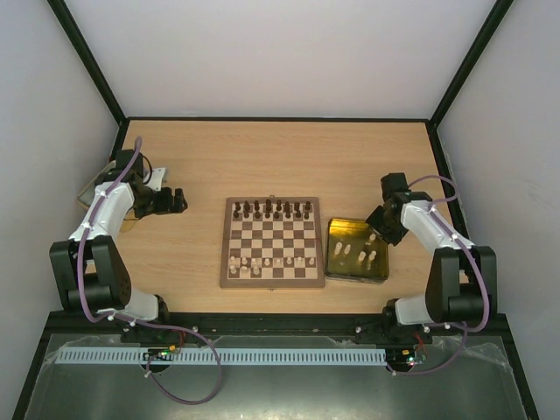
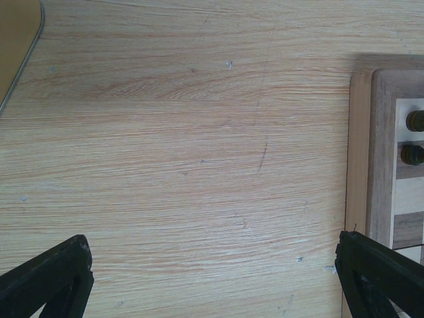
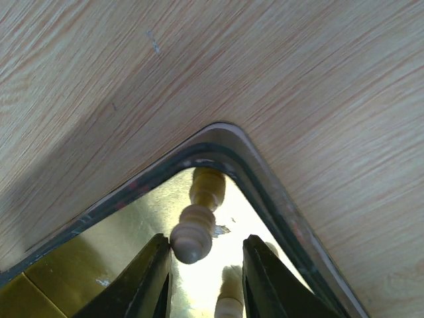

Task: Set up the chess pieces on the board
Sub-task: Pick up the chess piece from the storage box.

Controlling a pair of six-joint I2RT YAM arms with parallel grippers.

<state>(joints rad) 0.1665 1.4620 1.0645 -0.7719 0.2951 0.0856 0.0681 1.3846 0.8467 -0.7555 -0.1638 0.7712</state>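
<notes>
The right hand (image 3: 205, 255) is narrowed about one cream chess piece (image 3: 192, 240), which touches one finger; I cannot tell whether it grips. It hangs over one gold tray (image 1: 354, 279) holding roughly five cream figures. The left hand (image 2: 212, 265) gapes wide and empty over the counter (image 2: 165, 132). Between the two hands lies one checkered brown-and-cream board (image 1: 271, 283), with dark pieces (image 1: 271, 208) along the far side and pale pieces (image 1: 278, 261) along the near side.

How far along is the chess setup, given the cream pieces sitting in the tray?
Done: dark pieces line the board's far rows, and several cream pieces stand near its front edge. In hand: the right fingers bracket one cream piece in the gold tray's corner, though a grip isn't clear. To do: a handful of cream ones lie in the tray; the left fingers hang open.
</notes>
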